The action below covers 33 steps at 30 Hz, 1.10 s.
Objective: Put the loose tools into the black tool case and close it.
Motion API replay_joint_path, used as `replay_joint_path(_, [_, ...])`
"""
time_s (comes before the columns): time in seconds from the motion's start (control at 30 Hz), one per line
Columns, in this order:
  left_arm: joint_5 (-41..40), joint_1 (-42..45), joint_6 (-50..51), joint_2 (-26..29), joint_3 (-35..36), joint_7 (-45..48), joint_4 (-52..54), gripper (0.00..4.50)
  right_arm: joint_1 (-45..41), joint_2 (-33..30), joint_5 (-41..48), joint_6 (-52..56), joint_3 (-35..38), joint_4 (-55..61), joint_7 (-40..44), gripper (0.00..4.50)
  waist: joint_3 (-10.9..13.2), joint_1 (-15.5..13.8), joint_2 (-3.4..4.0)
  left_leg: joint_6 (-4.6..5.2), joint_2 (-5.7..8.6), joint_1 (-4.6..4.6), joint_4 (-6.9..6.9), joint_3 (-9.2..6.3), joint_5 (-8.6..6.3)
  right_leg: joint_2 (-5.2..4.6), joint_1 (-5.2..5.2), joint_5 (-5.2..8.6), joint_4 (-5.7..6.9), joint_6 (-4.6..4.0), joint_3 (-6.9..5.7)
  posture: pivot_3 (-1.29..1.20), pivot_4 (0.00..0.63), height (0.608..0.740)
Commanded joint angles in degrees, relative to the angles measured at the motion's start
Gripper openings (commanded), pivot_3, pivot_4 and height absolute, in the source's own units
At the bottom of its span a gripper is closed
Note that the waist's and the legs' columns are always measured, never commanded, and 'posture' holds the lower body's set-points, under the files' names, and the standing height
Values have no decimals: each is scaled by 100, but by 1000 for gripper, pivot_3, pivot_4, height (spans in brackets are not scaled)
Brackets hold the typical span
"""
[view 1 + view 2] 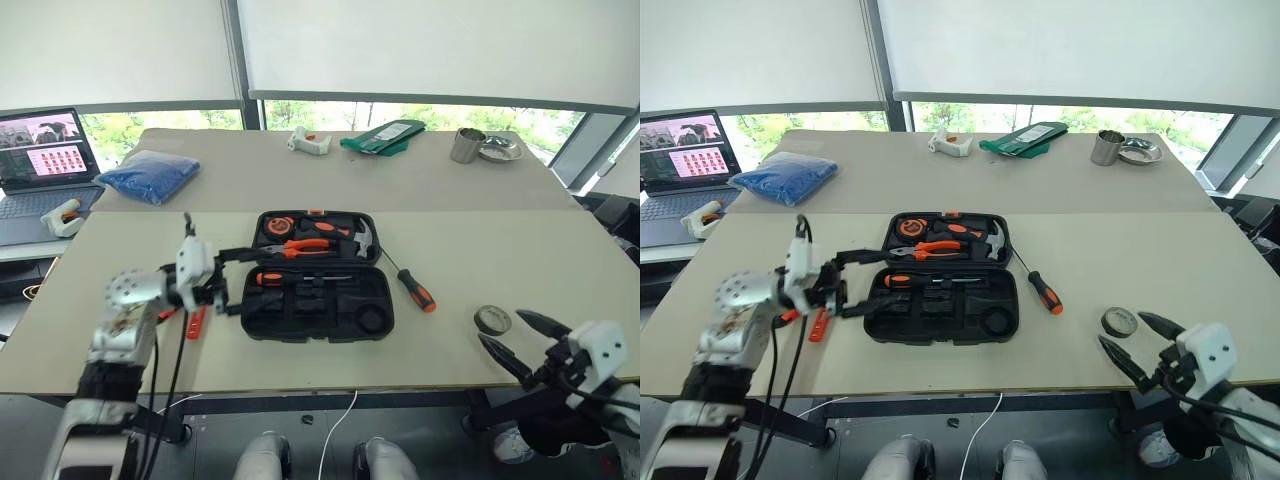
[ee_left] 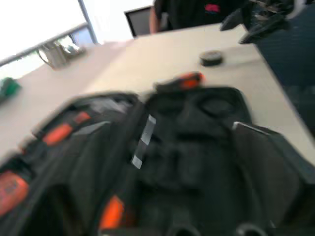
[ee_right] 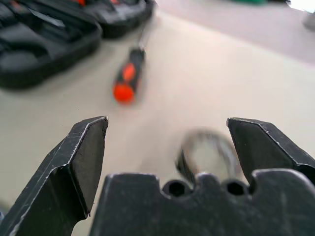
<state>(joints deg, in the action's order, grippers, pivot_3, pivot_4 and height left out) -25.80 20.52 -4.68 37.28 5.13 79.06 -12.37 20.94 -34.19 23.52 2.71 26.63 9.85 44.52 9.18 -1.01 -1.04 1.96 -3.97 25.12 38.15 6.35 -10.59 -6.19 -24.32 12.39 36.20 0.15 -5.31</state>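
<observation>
While the black plastic tool case (image 1: 316, 289) lies open, the stiff, light orange-and-black screwdriver (image 1: 409, 280) waits beside it on the bench (image 1: 520, 270); grab its fat handle. Both claws, left (image 1: 232, 279) and right (image 1: 512, 337), are spread, holding nothing.

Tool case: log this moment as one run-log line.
tool case open | one screwdriver inside | second screwdriver loose, right of case | left pincer open | right pincer open, empty

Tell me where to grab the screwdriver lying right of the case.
Grip the orange-and-black handle, its thickest part, from above with the right tool, fingers straddling it crosswise. It lies flat and diagonal, thin shaft toward the tool case, handle nearer the right arm.
</observation>
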Motion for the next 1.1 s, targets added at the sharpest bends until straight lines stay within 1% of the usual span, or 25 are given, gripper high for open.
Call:
replay_joint_path(0.03, [-379, -456, 323, 347, 477, 13, 421, 4426, 15, -3, 143, 312, 259, 423, -348, 4500, 0, 29, 3, -8, 1, 0, 0, -1, -5, -3, 0, -1, -1, -1, 2, 0, 150, 740])
replay_joint_path(0.13, [-591, -825, 573, 451, 606, 21, 747, 4426, -257, -167, 324, 914, 87, 811, -537, 4500, -1, 45, 5, -10, 2, -1, 0, -1, -6, -17, -1, -2, -2, -1, 4, 0, 150, 740])
replay_joint_path(0.23, [-745, -977, 734, 367, 636, -67, 1057, 4426, -947, -496, 308, 1873, -292, 1000, -828, 4500, 1, 60, 7, -10, 4, 0, 0, 4, -7, -27, -4, -1, -5, -2, 7, 0, 150, 740])
replay_joint_path(0.33, [-863, -912, 798, 135, 567, -277, 1400, 4426, -1954, -904, 406, 2879, -865, 1004, -850, 4500, 2, 40, 9, -10, 6, -2, 0, 6, -7, -28, -25, -1, -9, -3, 7, 0, 150, 740])
replay_joint_path(0.4, [-939, -822, 905, -21, 469, -433, 1696, 4426, -2729, -1136, 539, 3795, -1350, 907, -796, 4500, 2, 21, 9, -10, 8, -1, -1, 4, -7, -25, -20, -2, -9, -3, 5, 0, 150, 740])
replay_joint_path(0.47, [-956, -755, 981, -118, 417, -537, 1824, 4426, -3201, -1196, 668, 4480, -1614, 787, -797, 4500, 2, 12, 8, -8, 13, 12, -2, 6, -5, -25, -13, -4, -7, -4, 5, 0, 150, 740])
replay_joint_path(0.5, [-864, -696, 959, -191, 328, -608, 1849, 4426, -3531, -1143, 559, 4737, -1852, 528, -881, 4500, 2, -4, 8, -7, 13, 13, -2, 5, -5, -21, -11, -5, -8, -3, 5, 0, 150, 740])
replay_joint_path(0.53, [-794, -653, 946, -242, 259, -662, 1866, 4426, -3774, -1106, 469, 4917, -2020, 335, -945, 4500, 0, -14, 6, -4, 14, 15, -7, 4, -4, -19, -11, -3, -9, -1, 4, 0, 150, 740])
replay_joint_path(0.57, [-728, -597, 918, -301, 180, -704, 1879, 4426, -3984, -1135, 275, 4990, -2302, 126, -937, 4500, 0, -12, 6, 40, 16, 15, -8, 6, 20, -14, -7, -11, -10, 14, 3, 0, 150, 740])
replay_joint_path(0.67, [-684, -497, 900, -384, 91, -764, 1889, 4426, -4370, -1125, -78, 5114, -2819, -243, -962, 4500, 1, -11, 5, 48, 25, 18, -10, 12, 17, -13, -9, -20, -13, 30, 3, 0, 150, 740])
replay_joint_path(0.73, [-695, -481, 909, -394, 73, -781, 1912, 4426, -4528, -1081, -171, 5210, -2988, -356, -962, 4500, 1, 3, 5, 49, 25, 28, -10, 14, 16, -13, -18, -21, -14, 30, 2, 0, 150, 740])
replay_joint_path(0.83, [-729, -454, 880, -397, 52, -753, 1945, 4500, -4718, -863, -375, 5070, -3128, -499, -1118, 3738, 1, 29, 5, 49, 23, 32, -10, 13, 16, -9, -20, -19, -12, 36, 1, 0, 150, 740])
replay_joint_path(0.97, [-723, -416, 916, -358, 39, -717, 1882, 4500, -4751, -673, -576, 4745, -3068, -590, -1237, 2409, 1, 32, 5, 47, 21, 30, -10, 13, 18, -8, -20, -16, -11, 44, 1, 0, 150, 740])
replay_joint_path(1.0, [-723, -410, 920, -353, 37, -707, 1868, 4500, -4739, -639, -606, 4671, -3039, -590, -1238, 1931, 1, 34, 5, 47, 20, 29, -10, 13, 18, -7, -20, -16, -10, 44, 1, 0, 150, 740])
replay_joint_path(1.1, [-709, -421, 911, -359, 10, -665, 1829, 4500, -4631, -576, -655, 4532, -2946, -531, -1263, 1061, 1, 35, 5, 46, 20, 29, -10, 14, 18, -7, -20, -17, -10, 44, 2, 0, 150, 740])
